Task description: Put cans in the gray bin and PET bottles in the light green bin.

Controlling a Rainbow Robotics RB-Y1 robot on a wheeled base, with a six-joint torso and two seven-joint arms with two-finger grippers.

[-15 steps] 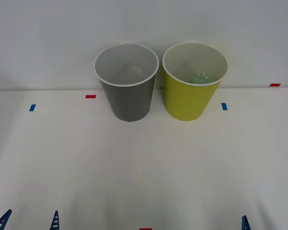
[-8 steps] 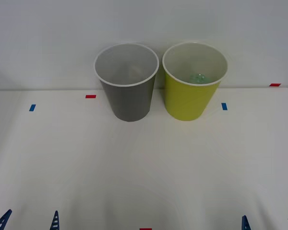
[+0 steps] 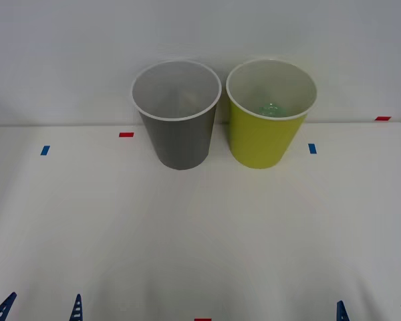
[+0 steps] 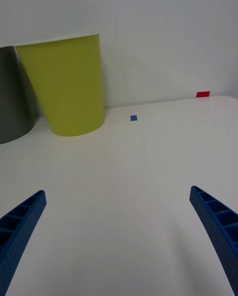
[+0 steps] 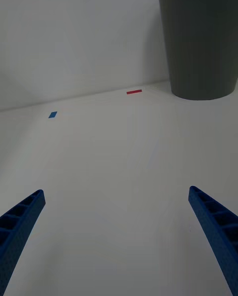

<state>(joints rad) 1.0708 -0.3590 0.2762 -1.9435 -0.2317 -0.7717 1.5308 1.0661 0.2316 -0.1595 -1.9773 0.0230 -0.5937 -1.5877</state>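
Note:
The gray bin (image 3: 180, 144) and the light green bin (image 3: 260, 142) stand side by side at the table's far edge, against the wall. Low inside the light green bin lies a pale green shape (image 3: 272, 108), which I take for the PET bottle, mostly hidden by the rim. Any cans are out of view. My left gripper (image 3: 45, 295) is open at the near left edge, well short of the gray bin (image 5: 198, 43). At the near right edge my right gripper (image 3: 371, 304) is open too, facing the light green bin (image 4: 67, 83). Both grippers hold nothing.
Small tape marks dot the white table (image 3: 200, 227): a red one (image 3: 125, 134) and a blue one (image 3: 45, 150) left of the bins, a blue one (image 3: 312, 148) and a red one (image 3: 382, 118) to the right.
The green shape inside the light green bin has shifted slightly left and shows less than before. Neither gripper nor bin has moved.

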